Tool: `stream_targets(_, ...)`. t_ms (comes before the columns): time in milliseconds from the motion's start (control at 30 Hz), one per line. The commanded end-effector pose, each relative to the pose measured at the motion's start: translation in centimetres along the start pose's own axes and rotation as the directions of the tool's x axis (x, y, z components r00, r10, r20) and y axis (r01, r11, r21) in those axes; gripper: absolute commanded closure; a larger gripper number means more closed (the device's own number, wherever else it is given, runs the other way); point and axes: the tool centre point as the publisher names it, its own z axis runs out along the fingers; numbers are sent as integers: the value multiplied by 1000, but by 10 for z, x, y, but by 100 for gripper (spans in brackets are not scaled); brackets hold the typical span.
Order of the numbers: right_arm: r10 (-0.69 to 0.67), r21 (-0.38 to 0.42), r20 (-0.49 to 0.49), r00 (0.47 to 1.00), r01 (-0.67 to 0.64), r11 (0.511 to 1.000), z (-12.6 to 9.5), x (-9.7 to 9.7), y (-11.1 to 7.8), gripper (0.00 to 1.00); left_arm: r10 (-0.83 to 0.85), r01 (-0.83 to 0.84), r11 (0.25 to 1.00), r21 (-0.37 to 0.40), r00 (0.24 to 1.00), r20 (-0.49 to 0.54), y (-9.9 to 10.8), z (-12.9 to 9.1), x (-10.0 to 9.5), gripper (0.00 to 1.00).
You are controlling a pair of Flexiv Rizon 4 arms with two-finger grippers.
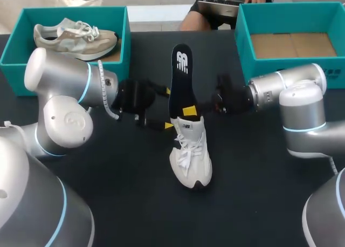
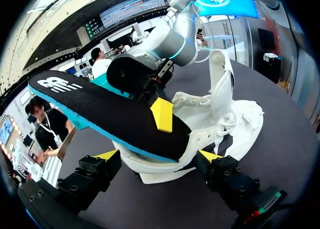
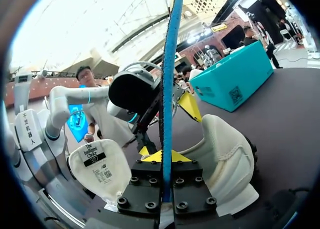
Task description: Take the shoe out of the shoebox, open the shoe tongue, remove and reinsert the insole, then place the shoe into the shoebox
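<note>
The shoe (image 1: 190, 152) stood on the table (image 1: 259, 193), outside any box, so the first step looked done. Its tongue (image 3: 97, 171) was folded forward, away from the opening, so that step looked done too. The insole (image 1: 181, 80) was mostly out: it rose steeply from the opening, and only its lower end sat in the heel. From this one moment I could not judge if it was coming out or going back in. In either case, seating the insole and putting the shoe into a box were left. The right box (image 1: 291, 45) had nothing in it; the left box (image 1: 70, 11) held a second shoe (image 1: 75, 36).

The right gripper (image 3: 162, 156) was closed on the insole, one finger on each face. The left gripper (image 2: 158, 155) stood wide with the heel between its tips. Both tips only stood on two sides of the shoe, so I took it as not holding the shoe.

The head view showed both boxes and the whole insole, but the left gripper's fingers were dark against the dark table. The left wrist view showed these fingers at the heel. The right wrist view showed the insole only by its edge, but it alone showed the tongue's inner side.
</note>
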Motion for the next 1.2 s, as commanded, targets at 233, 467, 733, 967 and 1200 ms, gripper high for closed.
stream_targets(233, 73, 44, 14, 997, -74, 996, -3, -6, 1, 100, 0, 0, 1000, -5, 1000, 0, -1, 1, 0, 0)
stream_targets(467, 122, 43, 22, 992, -123, 991, -3, -6, -17, 100, 0, 0, 1000, -5, 1000, 0, -1, 1, 0, 0)
stream_targets(733, 172, 44, 15, 985, -173, 984, 4, -2, -32, 100, 0, 0, 1000, -5, 1000, 0, -1, 1, 0, 0)
stream_targets(967, 132, 53, 45, 990, -134, 990, 0, 1, -23, 100, 0, 0, 1000, -5, 1000, 0, -1, 1, 0, 0)
stream_targets(1200, 64, 73, 77, 995, -70, 995, -3, 3, -6, 82, 0, 0, 1000, -5, 1000, 0, -1, 1, 0, 0)
